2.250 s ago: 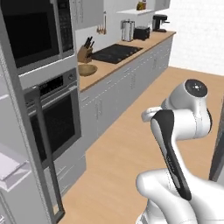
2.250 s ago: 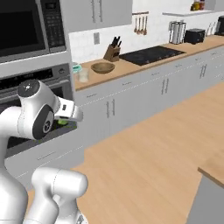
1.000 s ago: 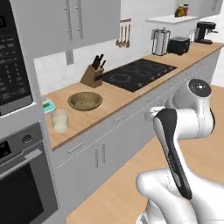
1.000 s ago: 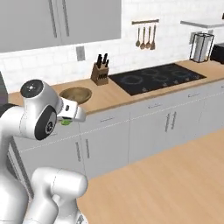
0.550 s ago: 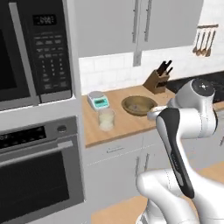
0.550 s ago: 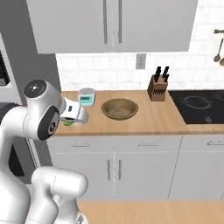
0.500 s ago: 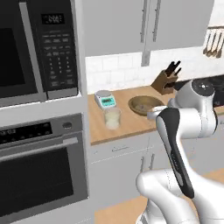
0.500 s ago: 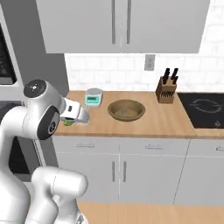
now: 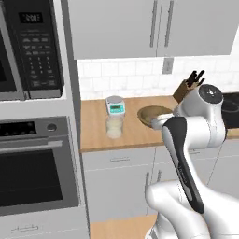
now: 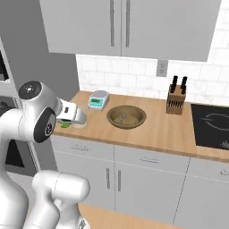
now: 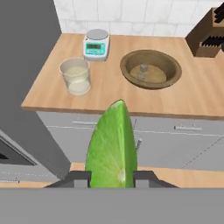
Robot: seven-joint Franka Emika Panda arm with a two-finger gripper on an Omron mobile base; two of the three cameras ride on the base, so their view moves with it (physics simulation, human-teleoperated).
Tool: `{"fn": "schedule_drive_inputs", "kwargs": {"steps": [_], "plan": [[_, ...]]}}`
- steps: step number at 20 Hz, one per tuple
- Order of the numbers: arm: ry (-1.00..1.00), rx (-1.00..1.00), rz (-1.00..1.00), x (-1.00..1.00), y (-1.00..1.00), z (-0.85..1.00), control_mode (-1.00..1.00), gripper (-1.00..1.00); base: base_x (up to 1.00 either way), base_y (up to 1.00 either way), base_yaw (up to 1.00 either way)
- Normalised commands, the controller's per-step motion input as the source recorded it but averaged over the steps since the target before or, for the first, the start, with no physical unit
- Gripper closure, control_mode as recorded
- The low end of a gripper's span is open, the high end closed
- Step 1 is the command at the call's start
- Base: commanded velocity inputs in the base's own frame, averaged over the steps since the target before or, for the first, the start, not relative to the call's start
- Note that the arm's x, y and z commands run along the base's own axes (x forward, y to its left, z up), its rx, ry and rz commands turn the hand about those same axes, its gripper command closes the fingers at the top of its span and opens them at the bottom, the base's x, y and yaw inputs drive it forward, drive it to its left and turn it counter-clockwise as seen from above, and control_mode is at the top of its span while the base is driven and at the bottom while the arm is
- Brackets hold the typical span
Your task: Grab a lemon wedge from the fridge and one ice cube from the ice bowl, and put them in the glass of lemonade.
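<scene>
2 fingertips (image 11: 146, 178) pinch lemon wedge (image 11: 111, 147) — glass of lemonade (image 11: 76, 76) left of ice bowl (image 11: 151, 68)

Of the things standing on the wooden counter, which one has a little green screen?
The small white scale, by the back wall behind the glass of lemonade. The glass, the ice bowl and the knife block have no screen.

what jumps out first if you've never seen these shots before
The green-yellow lemon wedge looms large in the hand view, pinched in the claw. Beyond it on the wooden counter stand the glass of lemonade, a small white scale and the brown ice bowl, with ice cubes inside.
</scene>
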Motion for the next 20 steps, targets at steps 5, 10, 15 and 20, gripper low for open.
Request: {"fn": "schedule_drive_inputs", "kwargs": {"steps": [5,10,15,20], "plan": [[0.00,0.00,0.00,0.00,0.00,0.00,1.00,1.00,0.72,-0.17,0.00],[0.00,0.00,0.00,0.00,0.00,0.00,1.00,1.00,0.73,0.00,0.00],[0.00,0.00,0.00,0.00,0.00,0.00,1.00,1.00,0.59,0.00,0.00],[0.00,0.00,0.00,0.00,0.00,0.00,1.00,1.00,0.17,-0.01,0.00]]}}
